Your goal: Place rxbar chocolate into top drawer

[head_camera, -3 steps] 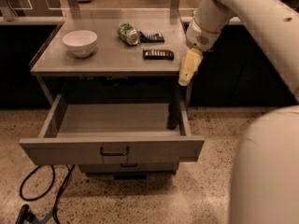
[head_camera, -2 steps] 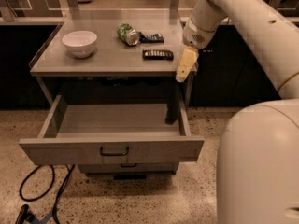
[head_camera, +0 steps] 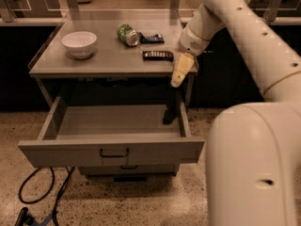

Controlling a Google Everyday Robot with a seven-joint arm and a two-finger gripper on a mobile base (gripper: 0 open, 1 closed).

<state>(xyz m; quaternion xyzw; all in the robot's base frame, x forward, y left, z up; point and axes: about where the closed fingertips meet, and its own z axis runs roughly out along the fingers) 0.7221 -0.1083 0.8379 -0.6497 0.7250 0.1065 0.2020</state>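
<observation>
The rxbar chocolate point(head_camera: 158, 55) lies flat on the grey table top, near its right front edge, black-brown with pale print. The top drawer point(head_camera: 113, 149) is pulled open below the table top, and its inside point(head_camera: 117, 121) holds nothing but a dark patch at the right. My gripper point(head_camera: 181, 70) hangs at the table's right front corner, pointing down, just right of the bar and a little lower, above the drawer's right side. It holds nothing that I can see.
A white bowl point(head_camera: 79, 44) stands at the left of the table top point(head_camera: 103, 62). A green can point(head_camera: 126, 34) lies on its side at the back, with a dark bluish bar point(head_camera: 151, 38) beside it. A lower drawer point(head_camera: 124, 170) is shut. Cables point(head_camera: 42, 197) lie on the floor at left.
My gripper has moved a little to the left and slightly down, closer to the bar. The bar and the drawer have not moved.
</observation>
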